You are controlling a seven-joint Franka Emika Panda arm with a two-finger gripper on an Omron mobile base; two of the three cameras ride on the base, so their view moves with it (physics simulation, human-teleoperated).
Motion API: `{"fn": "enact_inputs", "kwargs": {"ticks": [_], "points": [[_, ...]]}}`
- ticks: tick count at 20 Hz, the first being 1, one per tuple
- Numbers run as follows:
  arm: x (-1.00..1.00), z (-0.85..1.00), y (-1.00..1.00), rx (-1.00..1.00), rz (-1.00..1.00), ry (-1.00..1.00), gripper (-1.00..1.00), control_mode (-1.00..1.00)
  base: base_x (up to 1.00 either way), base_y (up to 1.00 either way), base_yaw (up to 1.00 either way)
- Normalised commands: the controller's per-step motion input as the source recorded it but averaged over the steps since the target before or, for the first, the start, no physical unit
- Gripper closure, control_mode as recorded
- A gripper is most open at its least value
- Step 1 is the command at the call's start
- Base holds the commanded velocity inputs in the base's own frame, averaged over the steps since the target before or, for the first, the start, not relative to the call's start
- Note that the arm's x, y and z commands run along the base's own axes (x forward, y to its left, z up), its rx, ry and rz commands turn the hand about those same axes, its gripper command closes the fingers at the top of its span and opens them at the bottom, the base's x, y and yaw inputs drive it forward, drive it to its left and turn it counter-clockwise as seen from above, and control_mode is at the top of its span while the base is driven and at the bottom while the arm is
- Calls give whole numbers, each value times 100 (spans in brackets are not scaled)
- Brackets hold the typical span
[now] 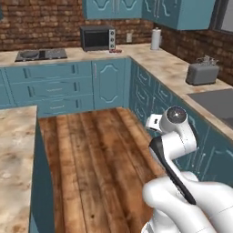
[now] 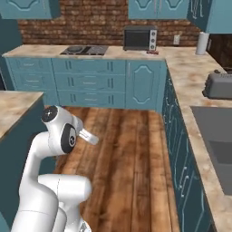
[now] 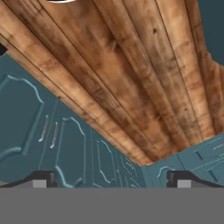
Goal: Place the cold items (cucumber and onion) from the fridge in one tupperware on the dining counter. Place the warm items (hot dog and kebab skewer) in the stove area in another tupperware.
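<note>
Item: my jaws, spread wide and empty over plank floor [image 3: 131, 65]; stove area [image 1: 41, 55] upper left; nothing yet packed, by my judgement.

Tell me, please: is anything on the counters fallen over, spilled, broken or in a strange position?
Nothing stands out. The microwave, the toaster and the paper towel roll all stand upright on the wall counter, and the cooktop lies flat. The wooden floor shows no spill. All cabinet doors look shut.

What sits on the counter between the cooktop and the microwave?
Nothing: that stretch of beige counter between the cooktop and the microwave is bare in both base views.
</note>
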Motion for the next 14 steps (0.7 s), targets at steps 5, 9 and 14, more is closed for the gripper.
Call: {"fn": "enact_inputs", "kwargs": {"ticks": [5, 9, 14], "points": [[0, 0, 0, 0, 0, 0, -100, 100, 100, -12, -5], [0, 0, 0, 0, 0, 0, -100, 100, 100, 0, -13], [0, 0, 0, 0, 0, 0, -100, 100, 100, 0, -16]]}}
